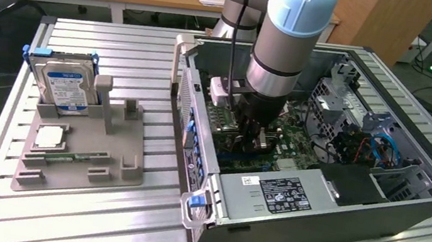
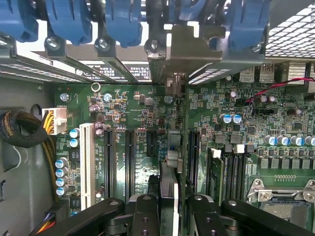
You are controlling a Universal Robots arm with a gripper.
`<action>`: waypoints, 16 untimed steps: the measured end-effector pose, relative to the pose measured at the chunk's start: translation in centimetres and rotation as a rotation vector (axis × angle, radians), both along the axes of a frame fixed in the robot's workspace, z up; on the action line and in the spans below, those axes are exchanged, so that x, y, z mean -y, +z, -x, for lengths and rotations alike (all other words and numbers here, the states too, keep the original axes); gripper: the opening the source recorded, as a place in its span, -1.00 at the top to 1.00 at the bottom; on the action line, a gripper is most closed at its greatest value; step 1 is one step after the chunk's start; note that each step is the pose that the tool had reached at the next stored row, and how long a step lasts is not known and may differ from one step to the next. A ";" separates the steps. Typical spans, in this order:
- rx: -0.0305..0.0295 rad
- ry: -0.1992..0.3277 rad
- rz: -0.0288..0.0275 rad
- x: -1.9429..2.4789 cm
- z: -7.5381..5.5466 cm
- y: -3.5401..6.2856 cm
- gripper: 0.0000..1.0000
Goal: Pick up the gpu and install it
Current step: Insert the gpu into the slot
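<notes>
Bright and even from overhead in the exterior view. White glare in streaks along the ribbed metal counter (image 1: 123, 57), strongest near its corner closest to the camera on the exterior view's right. Deep shade inside the computer case (image 1: 318, 237) under the arm (image 1: 287, 36). In the wrist view, well lit across the green motherboard (image 2: 138, 113), with a pale glint between the slots. Dark, almost silhouetted gripper (image 2: 170, 204). Slightly soft on the blue latches (image 2: 123, 19) nearest the lens.

Deep green motherboard (image 2: 147, 113), speckled with blue-capped silver capacitors; long slots black, one white. Dark-edged gpu (image 2: 168, 191), bracket pale silvery. Bright blue slot clips (image 2: 123, 22). Dark grey case (image 1: 338, 220). Silver hard drive (image 1: 66, 88), label blue and white. Beige-grey holder tray (image 1: 76, 181). Grey arm (image 1: 291, 36), joint cap light blue. Silvery desk (image 1: 100, 225), ribbed in parallel grooves.
</notes>
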State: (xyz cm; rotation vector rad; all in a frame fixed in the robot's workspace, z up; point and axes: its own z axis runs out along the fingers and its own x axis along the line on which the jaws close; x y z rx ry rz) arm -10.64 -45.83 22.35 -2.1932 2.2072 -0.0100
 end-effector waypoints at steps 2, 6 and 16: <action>0.0000 0.000 -0.0001 0.00 0.0 0.00 0.45; 0.0000 0.000 0.0000 0.00 0.0 0.00 0.45; 0.0006 0.000 -0.0012 -0.02 0.0 0.21 0.45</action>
